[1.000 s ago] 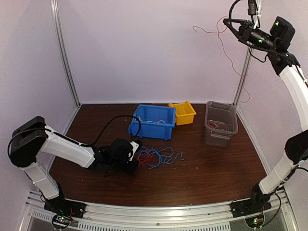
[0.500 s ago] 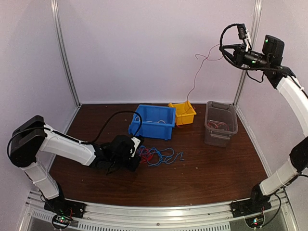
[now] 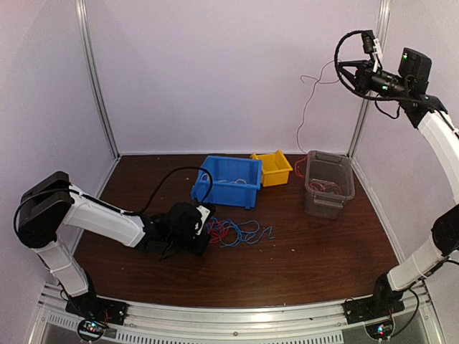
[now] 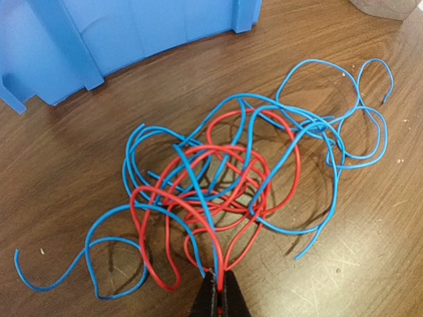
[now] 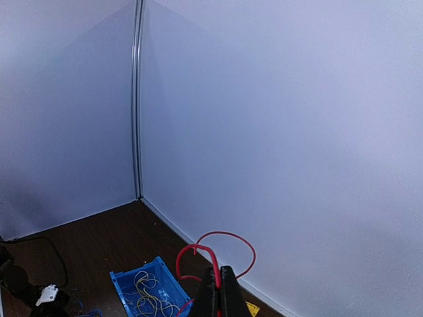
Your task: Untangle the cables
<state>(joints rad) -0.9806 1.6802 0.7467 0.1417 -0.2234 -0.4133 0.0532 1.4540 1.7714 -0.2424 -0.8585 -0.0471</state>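
Observation:
The cables (image 4: 228,173), thin blue and red strands looped over one another, lie on the brown table in front of the blue bin; the top view shows the tangle (image 3: 240,232) too. My left gripper (image 4: 219,282) lies low at the tangle's near edge, shut on a red strand, with a blue strand touching its tips. Seen from above, the left gripper (image 3: 204,233) is at the tangle's left side. My right gripper (image 3: 342,72) is raised high at the back right, shut on a single red cable (image 3: 302,125) that hangs toward the clear bin. That red cable (image 5: 213,256) curls in front of the right gripper (image 5: 220,282).
A blue bin (image 3: 228,190) holding pale yellow cables (image 5: 151,292) stands behind the tangle. A small yellow bin (image 3: 277,175) is beside it. A clear bin (image 3: 324,208) with red strands inside stands at the right. White walls and metal posts enclose the table.
The right arm has moved down, carrying the hanging red cable with it. The left arm and the tangle have barely moved.

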